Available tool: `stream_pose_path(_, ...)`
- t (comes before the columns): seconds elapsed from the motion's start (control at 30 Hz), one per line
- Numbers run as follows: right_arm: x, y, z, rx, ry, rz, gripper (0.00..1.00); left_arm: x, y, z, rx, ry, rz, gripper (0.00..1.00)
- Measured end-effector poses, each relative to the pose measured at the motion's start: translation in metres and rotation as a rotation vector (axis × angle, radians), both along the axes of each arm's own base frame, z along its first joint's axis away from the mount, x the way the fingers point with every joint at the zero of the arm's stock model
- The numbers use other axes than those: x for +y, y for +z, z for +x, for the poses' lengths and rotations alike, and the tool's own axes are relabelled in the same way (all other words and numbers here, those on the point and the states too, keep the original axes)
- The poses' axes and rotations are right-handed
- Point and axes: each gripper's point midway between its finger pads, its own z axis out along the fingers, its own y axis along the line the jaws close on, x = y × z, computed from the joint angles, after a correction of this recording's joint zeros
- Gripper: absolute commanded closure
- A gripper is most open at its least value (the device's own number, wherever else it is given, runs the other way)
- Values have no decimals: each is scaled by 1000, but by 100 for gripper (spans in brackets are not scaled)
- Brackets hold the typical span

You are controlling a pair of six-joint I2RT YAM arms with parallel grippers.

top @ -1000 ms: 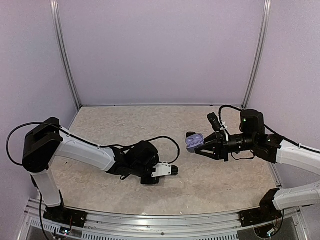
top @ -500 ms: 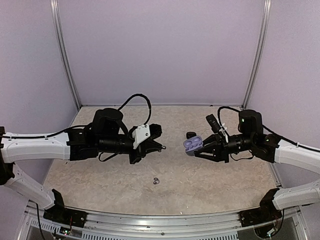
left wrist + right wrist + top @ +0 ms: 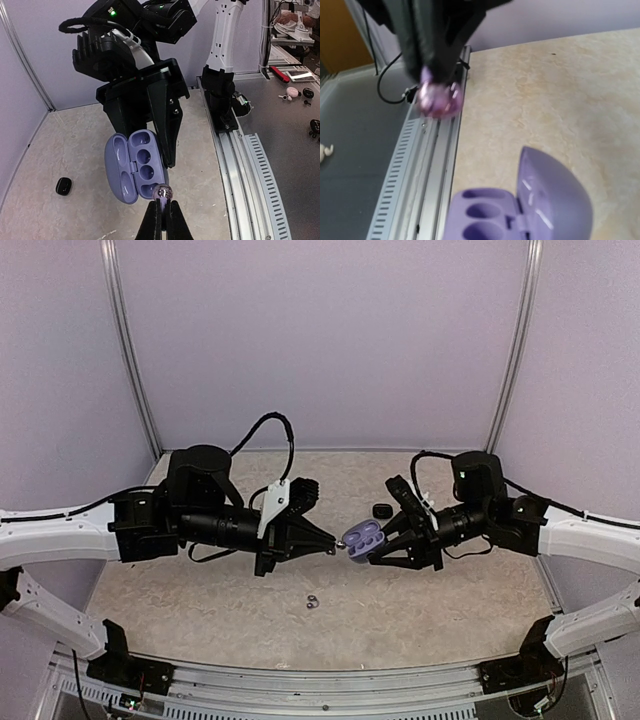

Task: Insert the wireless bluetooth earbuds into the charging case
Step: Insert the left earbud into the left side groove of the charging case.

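Note:
My left gripper [image 3: 328,545] is shut on a silvery-grey earbud with a pinkish sheen [image 3: 162,191] and holds it in the air by its stem. The bud sits at the near end of the open purple charging case [image 3: 135,165], by its end socket. My right gripper [image 3: 378,543] is shut on the case [image 3: 362,538] and holds it above the table with the lid open. The case's sockets that show look empty. In the right wrist view the case [image 3: 520,212] is at the bottom and the held bud [image 3: 439,97] is blurred above it.
A glossy black box [image 3: 382,510] lies on the table behind the case; it also shows in the left wrist view [image 3: 63,186]. A small silvery earbud [image 3: 312,602] lies on the table near the front middle. The metal rail [image 3: 320,680] runs along the front edge.
My left arm rose from the front of the table with the bud and moved to the case. My right gripper carried the case left toward the middle.

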Motion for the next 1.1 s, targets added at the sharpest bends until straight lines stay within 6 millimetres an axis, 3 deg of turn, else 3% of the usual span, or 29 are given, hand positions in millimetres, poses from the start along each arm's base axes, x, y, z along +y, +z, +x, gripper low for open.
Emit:
stream_pose_path(0.3, 7, 5, -11, -75, 40, -9, 100, -19, -9, -18, 28, -52, 11, 100)
stream_pose_path(1.1, 8, 9, -19, -110, 60, -13, 100, -28, -12, -6, 2, 8, 18, 100)
